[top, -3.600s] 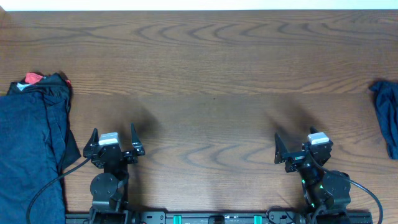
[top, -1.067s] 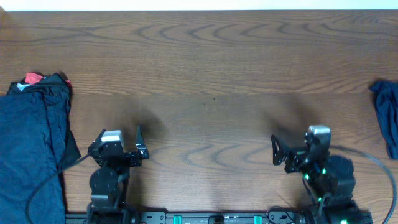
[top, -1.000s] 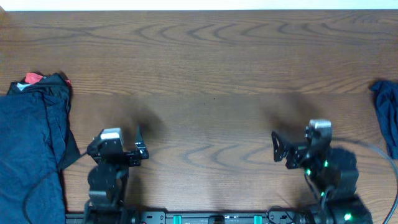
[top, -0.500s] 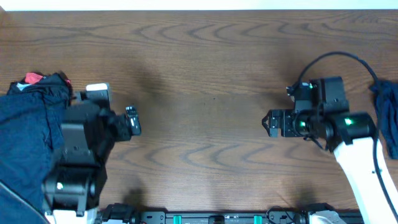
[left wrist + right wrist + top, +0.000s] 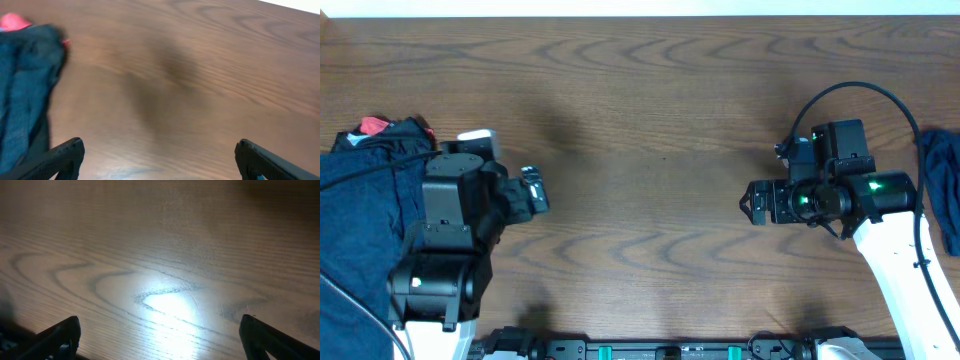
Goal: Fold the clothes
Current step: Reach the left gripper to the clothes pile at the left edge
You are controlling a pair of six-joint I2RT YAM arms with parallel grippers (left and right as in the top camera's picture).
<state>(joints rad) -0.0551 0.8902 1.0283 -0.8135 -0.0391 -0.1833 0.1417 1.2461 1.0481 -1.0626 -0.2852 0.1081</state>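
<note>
Approach stage: left end effector [image 5: 533, 193] and right end effector [image 5: 757, 203] gape empty; next, grasp the clothes [image 5: 360, 200]

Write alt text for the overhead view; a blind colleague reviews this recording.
Above a wooden table, the robot's left tool and right tool hang open and empty. A heap of dark blue clothes lies at the left edge, and another blue garment lies at the right edge.

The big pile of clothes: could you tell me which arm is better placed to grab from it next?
Left, probably. The left gripper is open right beside the pile of clothes, which shows in its wrist view. The right gripper, also open, hangs over bare table far across.
</note>
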